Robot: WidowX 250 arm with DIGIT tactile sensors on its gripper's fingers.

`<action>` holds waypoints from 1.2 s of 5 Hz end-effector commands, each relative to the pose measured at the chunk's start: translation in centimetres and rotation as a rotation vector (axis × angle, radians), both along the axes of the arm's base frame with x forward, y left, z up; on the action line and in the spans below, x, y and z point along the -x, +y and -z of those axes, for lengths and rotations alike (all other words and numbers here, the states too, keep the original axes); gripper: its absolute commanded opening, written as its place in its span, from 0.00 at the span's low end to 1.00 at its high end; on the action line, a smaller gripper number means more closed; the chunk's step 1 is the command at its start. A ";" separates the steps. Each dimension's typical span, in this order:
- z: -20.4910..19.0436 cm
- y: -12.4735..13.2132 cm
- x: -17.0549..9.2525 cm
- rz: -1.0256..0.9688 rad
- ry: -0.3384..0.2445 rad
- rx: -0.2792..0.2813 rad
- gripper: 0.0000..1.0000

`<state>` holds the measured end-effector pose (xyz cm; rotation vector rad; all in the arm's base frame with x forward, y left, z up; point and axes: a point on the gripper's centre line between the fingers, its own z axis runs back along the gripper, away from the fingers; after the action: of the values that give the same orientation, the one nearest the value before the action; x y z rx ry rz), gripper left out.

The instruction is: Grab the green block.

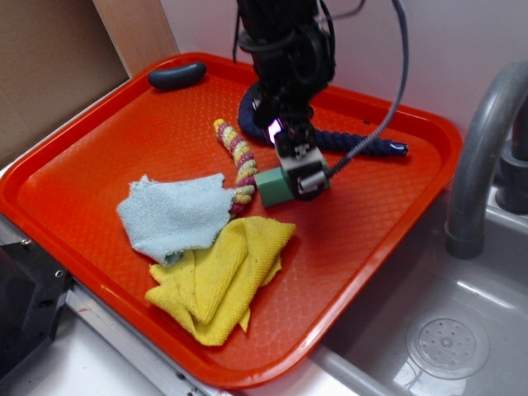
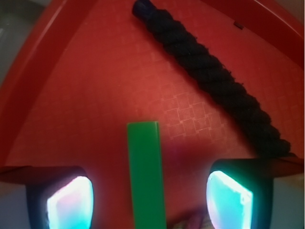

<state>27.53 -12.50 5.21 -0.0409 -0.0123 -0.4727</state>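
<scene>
Two glowing fingertip pads (image 2: pixel 69 202) of my gripper (image 2: pixel 147 202) stand wide apart, gripping nothing, with the small sage-green matte rectangular block (image 2: pixel 145 171) lying between them on the orange plastic tray (image 2: pixel 71 95). It sits mid-tray, right of the striped yellow-and-pink rope (image 1: pixel 238 165), near side of the dark blue twisted rope (image 2: pixel 214 81). I judge it light, rigid and smooth; I'd pinch its long flat sides at mid-length.
</scene>
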 end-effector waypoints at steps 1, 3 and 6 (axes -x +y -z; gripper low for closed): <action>1.4 -2.2 0.5 0.043 -0.002 -0.040 1.00; 1.9 -2.3 1.2 0.039 0.002 -0.056 0.00; -6.1 0.9 0.6 -0.120 -0.102 -0.115 0.00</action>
<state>26.49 -11.22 9.25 0.1120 -0.0036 -0.3753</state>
